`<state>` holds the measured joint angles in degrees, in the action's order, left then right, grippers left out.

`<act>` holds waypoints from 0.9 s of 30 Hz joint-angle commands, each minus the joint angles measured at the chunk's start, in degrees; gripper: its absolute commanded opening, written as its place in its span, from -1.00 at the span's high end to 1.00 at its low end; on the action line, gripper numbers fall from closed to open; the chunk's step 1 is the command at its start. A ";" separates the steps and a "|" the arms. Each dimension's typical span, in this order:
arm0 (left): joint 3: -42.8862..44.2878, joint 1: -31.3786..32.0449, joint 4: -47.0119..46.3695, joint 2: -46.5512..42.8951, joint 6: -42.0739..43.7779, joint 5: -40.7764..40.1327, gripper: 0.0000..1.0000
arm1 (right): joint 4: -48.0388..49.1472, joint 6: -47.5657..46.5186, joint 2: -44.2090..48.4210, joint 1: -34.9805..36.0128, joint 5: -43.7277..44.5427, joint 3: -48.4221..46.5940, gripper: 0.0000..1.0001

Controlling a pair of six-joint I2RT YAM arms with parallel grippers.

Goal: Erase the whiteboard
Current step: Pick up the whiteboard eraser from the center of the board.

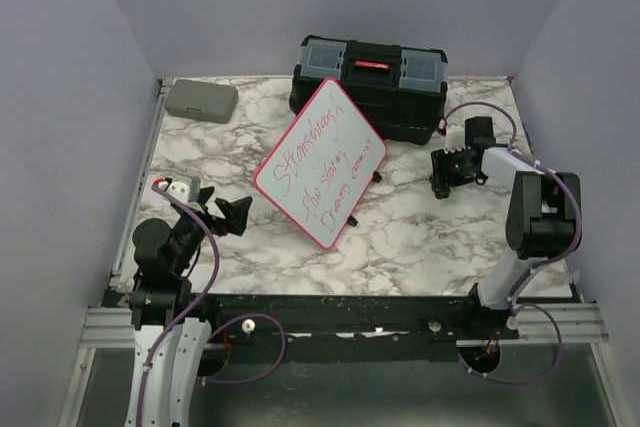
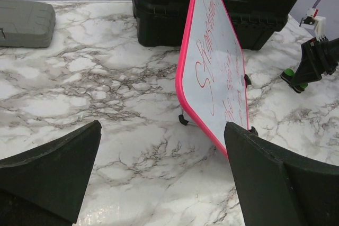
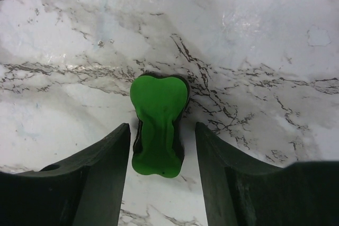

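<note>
Whiteboard (image 1: pixel 320 162) with red writing propped tilted mid-tabletop (image 1: pixel 420 237) before black toolbox (image 1: pixel 370 82), left pincer (image 2: pixel 161 130) wide open, right pincer (image 3: pixel 161 128) open astride green eraser (image 3: pixel 158 104), narrow gaps either side

I see open marble tabletop (image 1: pixel 235 152) between my left gripper (image 1: pixel 238 213) and the whiteboard (image 1: pixel 320 162). The black toolbox (image 1: pixel 372 82) just behind blocks the far side; grey case (image 1: pixel 202 100) in the far-left corner.
</note>
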<state>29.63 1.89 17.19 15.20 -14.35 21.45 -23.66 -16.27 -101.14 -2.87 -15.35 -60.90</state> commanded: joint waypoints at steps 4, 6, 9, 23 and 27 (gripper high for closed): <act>0.32 0.22 -0.84 -0.38 0.64 -0.80 -0.97 | 2.31 1.41 -1.71 0.83 2.84 -2.34 -0.02; 0.35 0.21 -0.76 -0.50 0.64 -0.80 -0.97 | 2.26 1.60 -2.54 1.09 2.96 -3.02 0.04; 0.38 0.22 -0.66 -0.45 0.64 -0.87 -0.97 | 2.13 1.77 -3.07 1.42 3.07 -3.27 0.10; 0.39 0.19 -0.75 -0.62 0.64 -0.79 -0.97 | 2.41 -0.33 -0.77 1.82 5.52 -0.03 0.79; 0.50 0.22 -0.45 -0.46 0.64 -1.03 -0.97 | 2.06 -0.28 2.94 1.82 2.39 1.06 0.99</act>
<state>29.63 1.89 17.17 15.20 -14.35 21.45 -21.41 -16.10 -102.06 -1.43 -11.16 -61.93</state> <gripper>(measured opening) 0.987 0.047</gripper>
